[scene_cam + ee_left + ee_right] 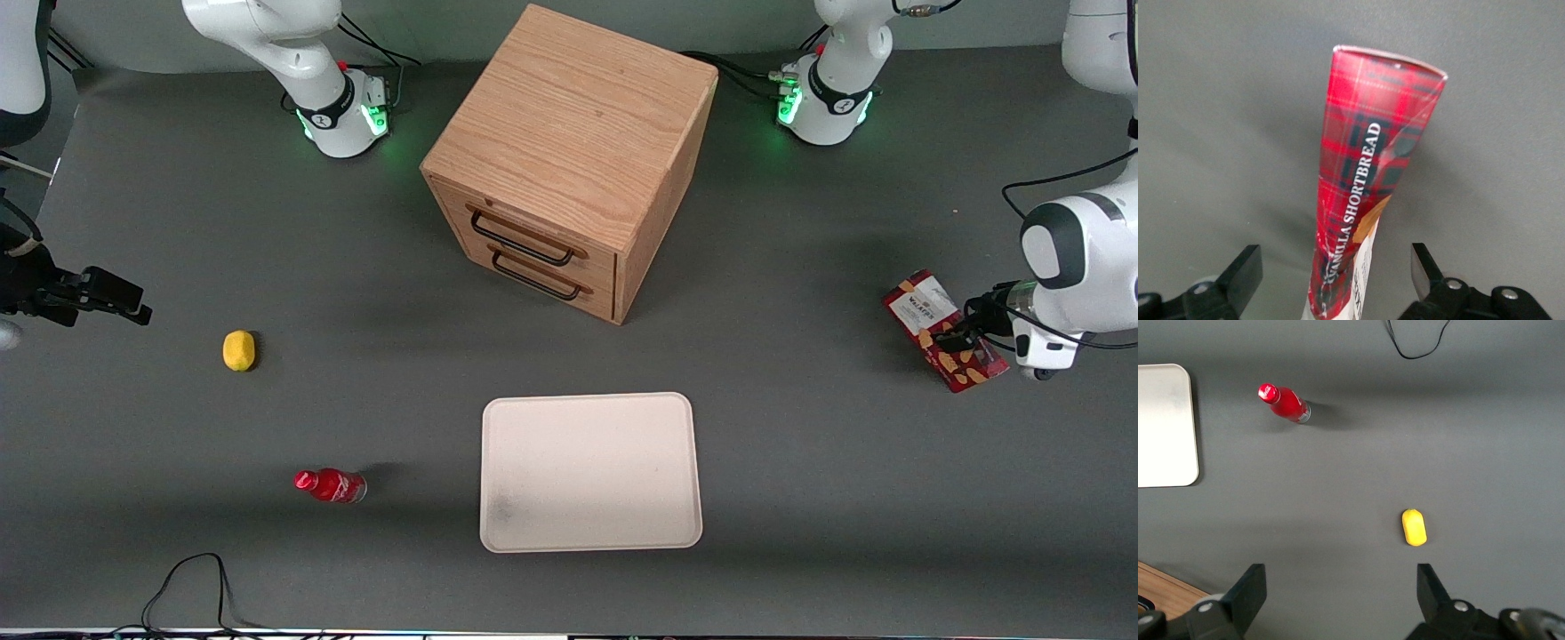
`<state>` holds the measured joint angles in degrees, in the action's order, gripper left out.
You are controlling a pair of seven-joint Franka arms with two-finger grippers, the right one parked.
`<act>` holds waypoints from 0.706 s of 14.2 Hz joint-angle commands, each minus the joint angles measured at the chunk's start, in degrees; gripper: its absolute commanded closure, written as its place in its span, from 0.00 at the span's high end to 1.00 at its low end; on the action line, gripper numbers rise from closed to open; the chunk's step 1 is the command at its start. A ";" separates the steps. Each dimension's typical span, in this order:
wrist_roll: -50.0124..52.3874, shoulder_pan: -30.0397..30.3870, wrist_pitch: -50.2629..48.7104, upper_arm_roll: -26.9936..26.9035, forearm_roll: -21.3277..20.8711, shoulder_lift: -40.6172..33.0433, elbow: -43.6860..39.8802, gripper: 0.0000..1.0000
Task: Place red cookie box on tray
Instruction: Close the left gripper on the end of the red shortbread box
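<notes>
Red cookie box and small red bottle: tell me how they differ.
The red cookie box is a slim, long tartan carton with a white label; the red bottle is small, round and plain red. The box lies toward the working arm's end of the table, with the open tool straddling it; the bottle is toward the parked arm's end, untouched. Both are red, and neither is on the tray.
</notes>
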<state>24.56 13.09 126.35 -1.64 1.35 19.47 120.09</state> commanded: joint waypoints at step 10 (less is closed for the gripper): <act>1.11 -0.70 1.62 -0.38 -1.00 -0.66 1.55 0.00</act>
<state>24.56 13.08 126.84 -1.62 1.21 19.53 120.40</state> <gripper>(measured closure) 0.789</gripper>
